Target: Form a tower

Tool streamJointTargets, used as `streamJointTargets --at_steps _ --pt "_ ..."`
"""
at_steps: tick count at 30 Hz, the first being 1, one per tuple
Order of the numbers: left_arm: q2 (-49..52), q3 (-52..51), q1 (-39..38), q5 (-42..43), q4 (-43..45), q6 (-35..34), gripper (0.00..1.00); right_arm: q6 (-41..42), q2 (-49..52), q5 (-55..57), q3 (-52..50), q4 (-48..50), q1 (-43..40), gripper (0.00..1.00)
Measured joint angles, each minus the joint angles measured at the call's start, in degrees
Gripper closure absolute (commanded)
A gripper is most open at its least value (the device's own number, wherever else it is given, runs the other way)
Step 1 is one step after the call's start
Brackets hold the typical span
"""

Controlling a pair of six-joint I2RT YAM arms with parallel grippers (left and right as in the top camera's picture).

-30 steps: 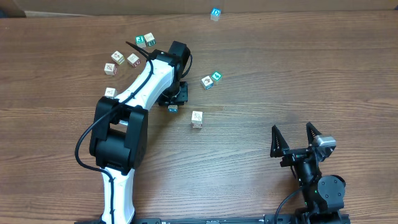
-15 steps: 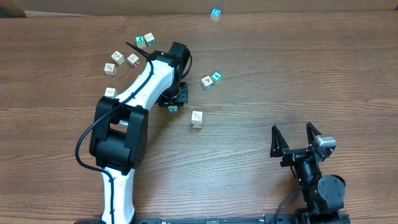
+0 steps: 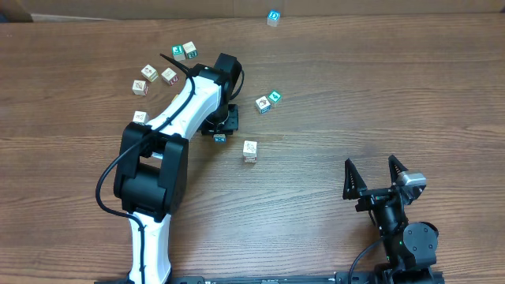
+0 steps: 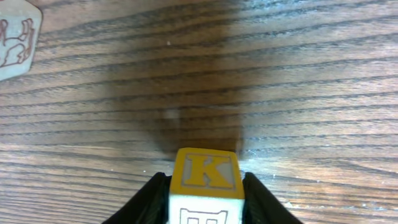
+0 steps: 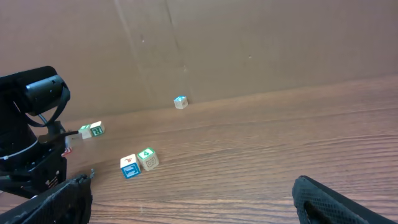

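Cream tower (image 3: 273, 17), blue-topped, upright, far back

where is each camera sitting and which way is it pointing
overhead: above the table, looking straight down; shows the left arm reaching among cubes and the right gripper open.
left wrist: on the left arm, looking down at the wood past its fingers, which clamp the K cube.
right wrist: low, facing across the table to the back wall; its fingertips show at the bottom corners.
shared: overhead and right wrist both see the tower.
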Motion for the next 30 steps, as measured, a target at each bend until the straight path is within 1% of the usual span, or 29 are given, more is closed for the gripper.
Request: streamJointTargets --at_steps 18,21,23,27,30 --pt "0.0 -1.14 -0.39 0.0 0.59 0.0 0.65 0.0 0.0 -0.02 0.0 0.02 0.0 0.0" --pt "0.0 -1.29 -0.39 0.0 0.61 -0.02 0.68 -0.04 0.0 -0.02 0.0 0.0 0.0 0.0" --pt "0.0 -1.29 -0.39 0.0 0.61 -0.02 0.68 0.0 0.0 -0.02 0.0 -0.02 0.0 0.0" --pt "0.0 -1.29 -0.39 -0.02 0.59 0.0 0.75 0.0 0.0 -0.02 0.0 -0.04 0.0 0.0" --pt "0.0 -1.09 -0.39 -0.02 -0.26 -0.02 0.75 -0.02 0.0 -0.02 0.0 -0.04 0.0 0.0"
